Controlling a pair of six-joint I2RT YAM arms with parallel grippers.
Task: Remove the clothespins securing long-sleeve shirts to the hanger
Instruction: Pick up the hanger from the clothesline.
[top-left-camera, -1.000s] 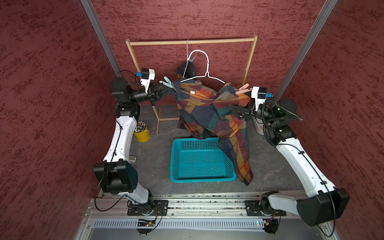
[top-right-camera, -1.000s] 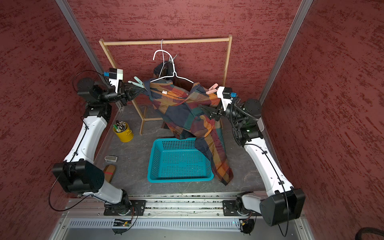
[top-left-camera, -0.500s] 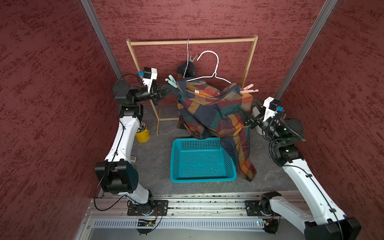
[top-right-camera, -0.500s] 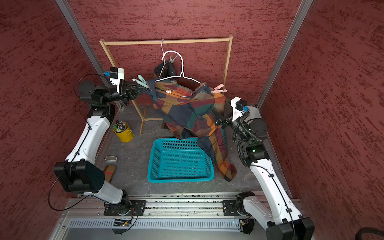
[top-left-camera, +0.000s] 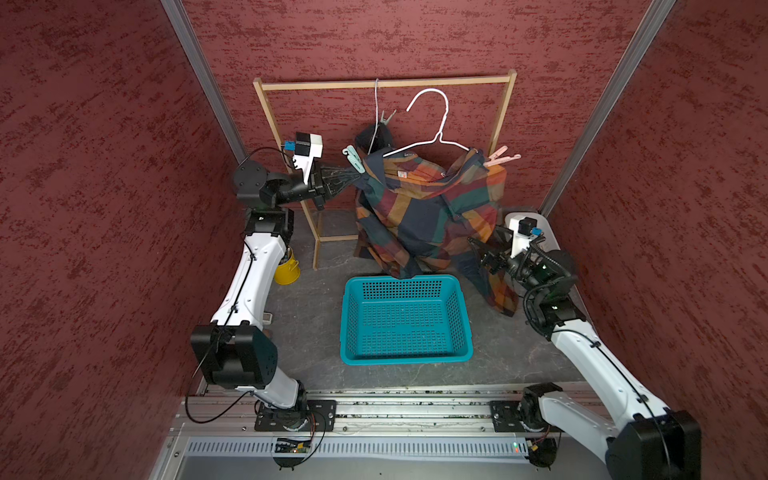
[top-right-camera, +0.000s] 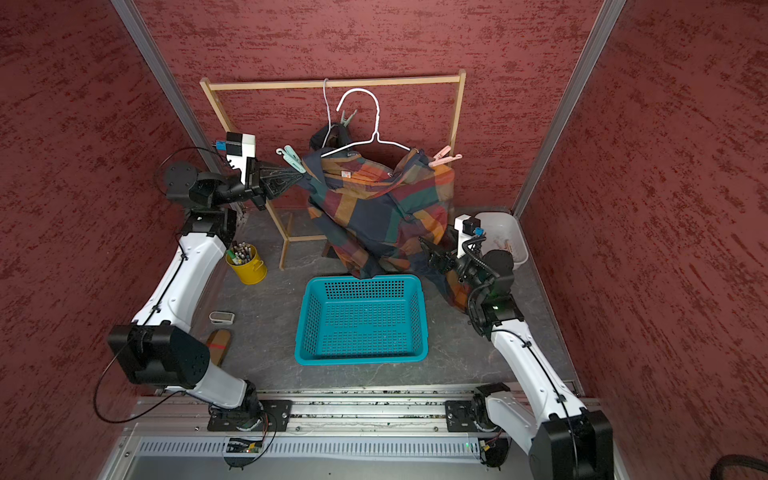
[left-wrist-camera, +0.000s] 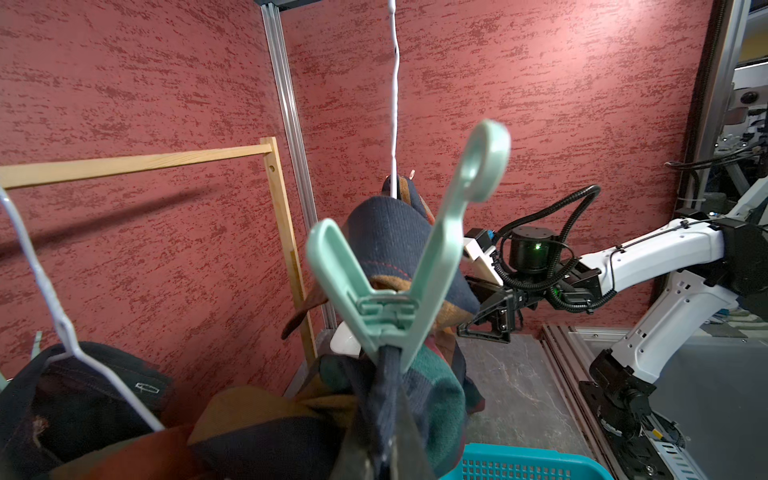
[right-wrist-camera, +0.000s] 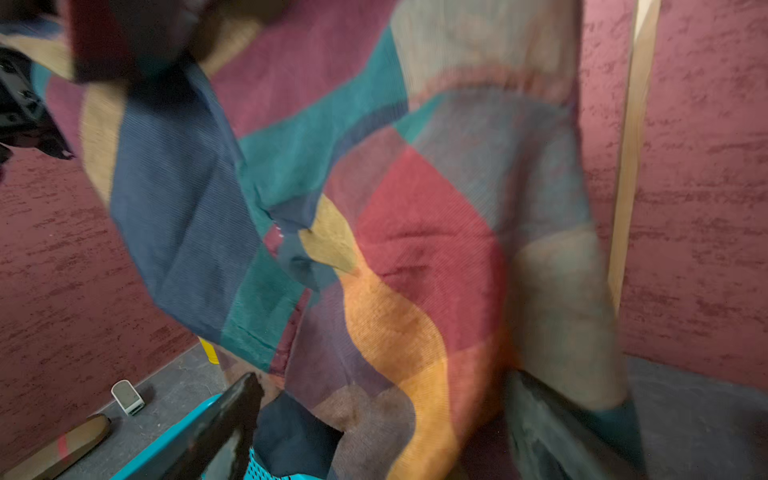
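Nearest us, the teal basket (top-left-camera: 405, 358) sits open on the grey floor, and the hem of the front shirt (top-left-camera: 428, 208) hangs down to its far rim. Left of it we see a brown slab (top-right-camera: 218, 345), a small white case (top-right-camera: 221, 318) and a yellow cup (top-right-camera: 247, 266) full of pens. A white tub (top-right-camera: 498, 216) stands in the far right corner, partly behind the right arm.

The right gripper (top-left-camera: 480, 251) hovers low beside the shirt's hanging sleeve, its jaws spread wide with nothing in them. In its wrist view, blurred plaid cloth blocks almost everything ahead of its fingers (right-wrist-camera: 226, 419), and we cannot tell whether the cloth touches them.

Higher up, the left gripper (top-left-camera: 355, 178) is clamped tight on navy cloth at the shirt's shoulder. It grips just under the mint clothespin (top-left-camera: 354, 160), which bites that cloth with its handles up. The pink clothespin (top-left-camera: 500, 156) clips the opposite shoulder, near the post of the wooden rack (top-left-camera: 386, 83).

The shirt hangs on a white wire hanger (top-left-camera: 440, 124); we cannot tell whether its hook sits on the rail. Behind it, the second shirt (top-left-camera: 374, 139) bunches dark on another wire, with a pale clothespin (top-left-camera: 387, 117) above it, before the red wall.
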